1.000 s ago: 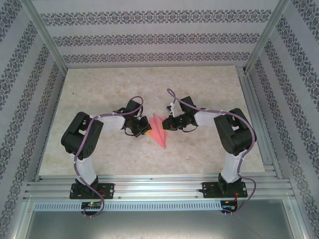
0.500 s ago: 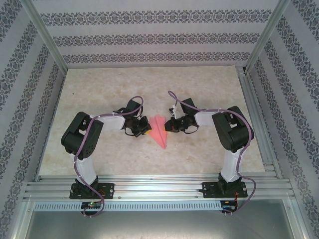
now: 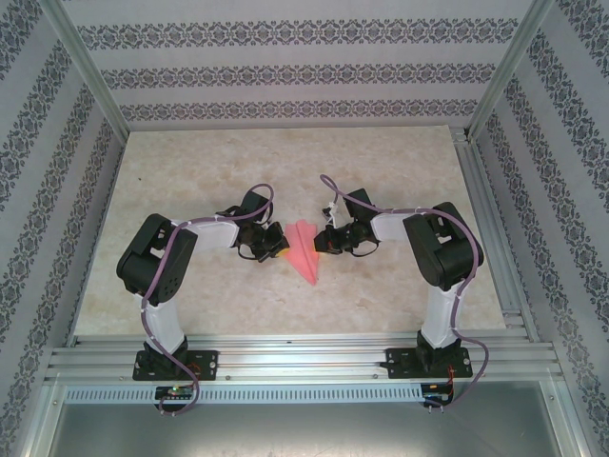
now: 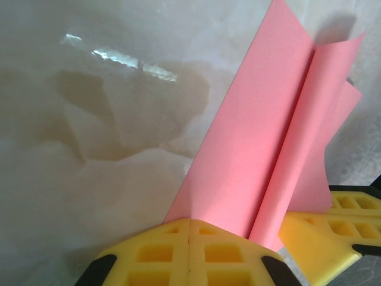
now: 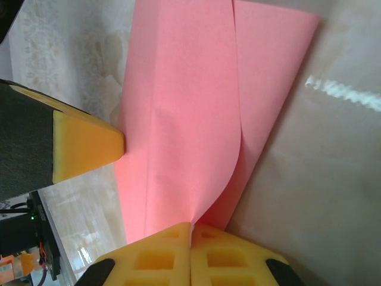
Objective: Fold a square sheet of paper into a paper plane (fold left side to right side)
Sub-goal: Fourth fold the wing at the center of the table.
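The square sheet of paper [image 3: 304, 250] is pink and lies mid-table, folded into a narrow paper plane shape whose point faces the near edge. My left gripper [image 3: 278, 246] is shut, and its yellow tips [image 4: 189, 221] rest at the paper's [image 4: 256, 137] left edge. My right gripper [image 3: 321, 240] is shut on a raised flap, which curls up from the paper [image 5: 184, 107] into the closed tips [image 5: 191, 225]. The left fingers [image 5: 89, 146] touch the paper's left edge in the right wrist view. A right finger [image 4: 321, 235] shows beside the paper in the left wrist view.
The beige marble-look tabletop [image 3: 190, 171] extends around the paper. An aluminium rail [image 3: 304, 357] runs along the near edge and another [image 3: 490, 228] along the right side. Patterned walls [image 3: 285, 71] enclose the back and both sides.
The right arm has drawn in slightly toward the paper, its elbow shifting a little left. The left arm and the paper stay put.
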You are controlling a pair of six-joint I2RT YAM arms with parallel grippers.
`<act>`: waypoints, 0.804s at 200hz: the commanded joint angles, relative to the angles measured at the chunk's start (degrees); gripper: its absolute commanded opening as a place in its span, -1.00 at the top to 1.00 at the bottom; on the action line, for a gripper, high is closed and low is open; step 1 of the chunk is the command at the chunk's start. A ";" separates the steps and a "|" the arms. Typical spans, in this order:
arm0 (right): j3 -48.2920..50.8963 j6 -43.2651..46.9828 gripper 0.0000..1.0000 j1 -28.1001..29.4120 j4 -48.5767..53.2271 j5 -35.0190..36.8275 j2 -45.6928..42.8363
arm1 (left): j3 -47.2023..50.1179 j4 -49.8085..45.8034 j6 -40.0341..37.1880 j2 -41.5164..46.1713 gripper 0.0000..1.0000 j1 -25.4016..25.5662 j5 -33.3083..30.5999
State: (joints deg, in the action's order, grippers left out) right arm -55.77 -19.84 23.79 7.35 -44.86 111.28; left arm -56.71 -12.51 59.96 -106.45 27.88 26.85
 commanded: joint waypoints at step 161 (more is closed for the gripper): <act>-1.66 0.35 0.84 2.40 -0.72 0.05 0.85 | 0.62 -6.88 -1.34 -4.00 1.00 -0.71 -6.11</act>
State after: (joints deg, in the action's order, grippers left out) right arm -56.53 -20.01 25.43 6.66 -44.88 111.28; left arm -57.30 -13.34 59.94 -106.74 27.88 26.89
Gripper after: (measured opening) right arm 0.080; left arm 0.055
